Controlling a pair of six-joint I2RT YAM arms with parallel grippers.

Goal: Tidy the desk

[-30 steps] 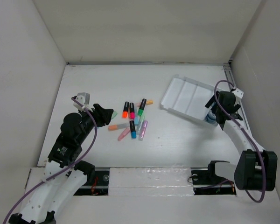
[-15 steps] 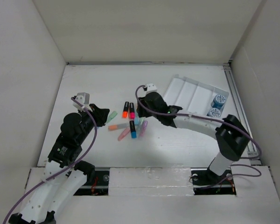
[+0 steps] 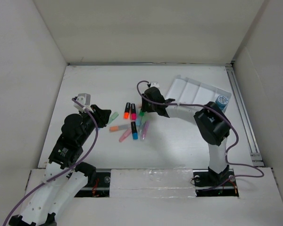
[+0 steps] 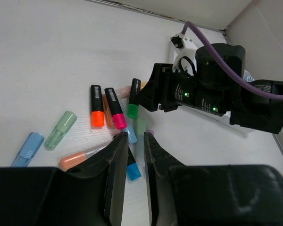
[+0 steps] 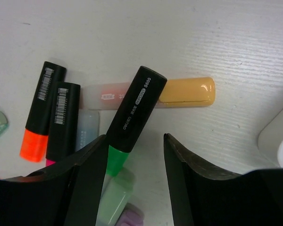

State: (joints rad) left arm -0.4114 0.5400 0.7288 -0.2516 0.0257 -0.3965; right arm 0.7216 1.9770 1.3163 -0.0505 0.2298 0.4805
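Several highlighters lie in a loose cluster mid-desk [image 3: 179, 141]. My right gripper [image 5: 134, 136] hangs open over them. Its fingers stand either side of the green end of a black green-tipped highlighter [image 5: 134, 110], which lies on the desk close to the left finger. Beside it lie an orange one [image 5: 40, 113], a pink one [image 5: 63, 122] and a yellow-capped pastel one [image 5: 186, 92]. My left gripper [image 4: 136, 136] hovers at the cluster's left side. Its jaws stand a narrow gap apart with nothing between them, above a blue-capped highlighter [image 4: 132, 170].
A white compartmented tray [image 3: 188, 96] sits at the back right with a blue round thing [image 3: 221, 101] at its right end. Pastel green [image 4: 60, 130] and pastel blue [image 4: 28, 149] markers lie left of the cluster. White walls enclose the desk.
The right arm swung from the tray's right end to the highlighter cluster, leaving the blue round things in the tray. The left jaws have narrowed. The left arm stayed put.
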